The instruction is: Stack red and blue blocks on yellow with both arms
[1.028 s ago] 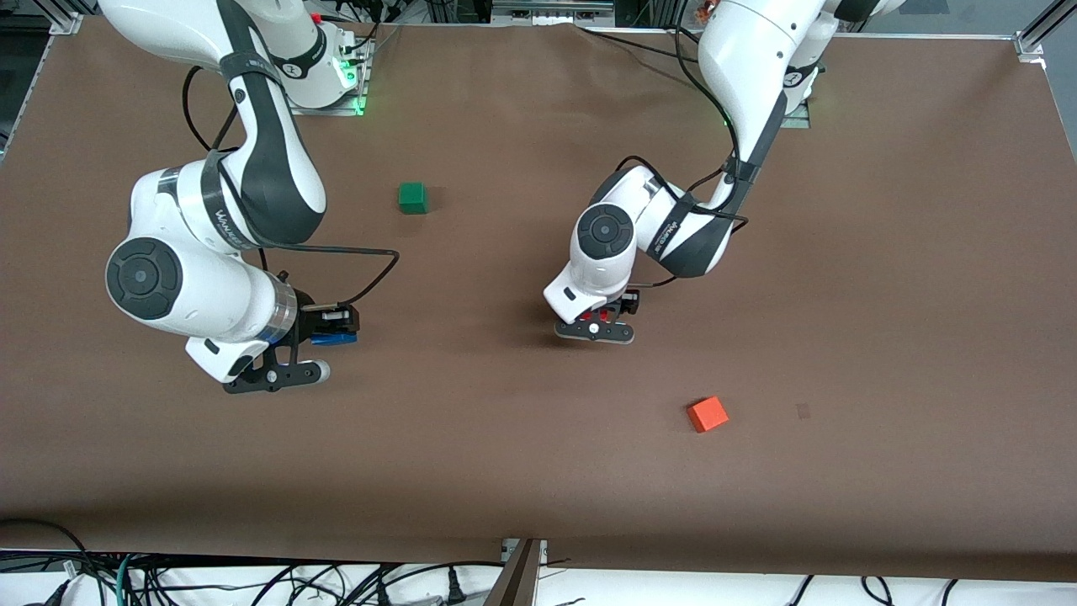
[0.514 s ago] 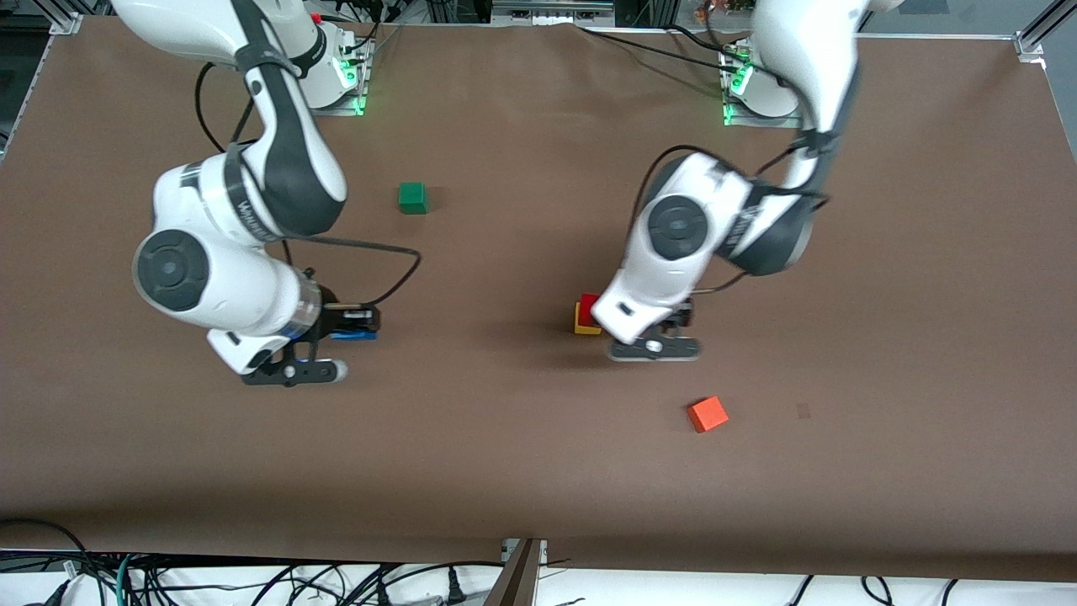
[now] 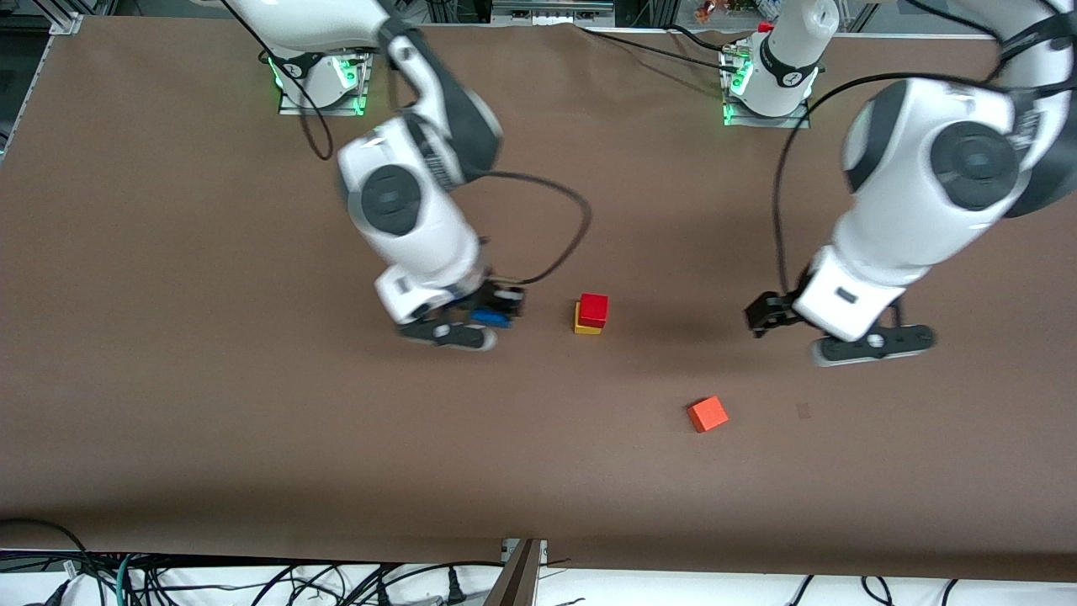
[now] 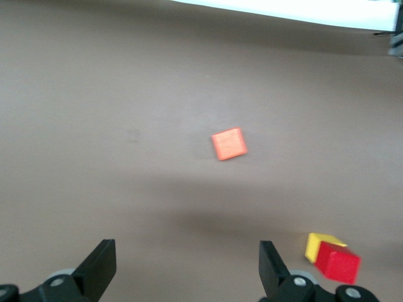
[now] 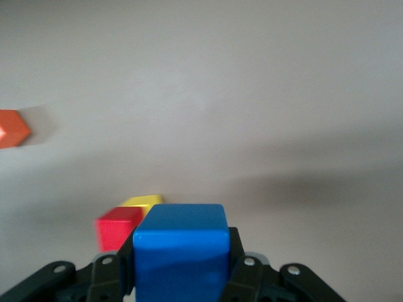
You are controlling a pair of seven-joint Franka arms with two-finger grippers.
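Note:
The red block (image 3: 593, 308) sits on the yellow cube (image 3: 584, 327) near the middle of the table; the left wrist view shows the same pair, red block (image 4: 338, 264) on yellow cube (image 4: 320, 243). My right gripper (image 3: 490, 315) hangs high beside the stack, toward the right arm's end, shut on the blue block (image 3: 490, 318). In the right wrist view the blue block (image 5: 181, 248) fills the jaws of the right gripper (image 5: 181, 267), with the red block (image 5: 117, 228) and yellow cube (image 5: 144, 201) just ahead. My left gripper (image 3: 767, 315) is up and well clear of the stack, toward the left arm's end. In its wrist view the left gripper (image 4: 187, 270) is open and holds nothing.
An orange cube (image 3: 708, 413) lies nearer the front camera than the stack, between the stack and the left gripper; it also shows as the orange cube (image 4: 229, 143) and the orange cube (image 5: 11, 128). The brown table (image 3: 210, 438) spreads wide all round.
My left gripper has pulled off the red-on-yellow stack and swung toward the left arm's end. The right arm has carried the blue block across to just beside the stack.

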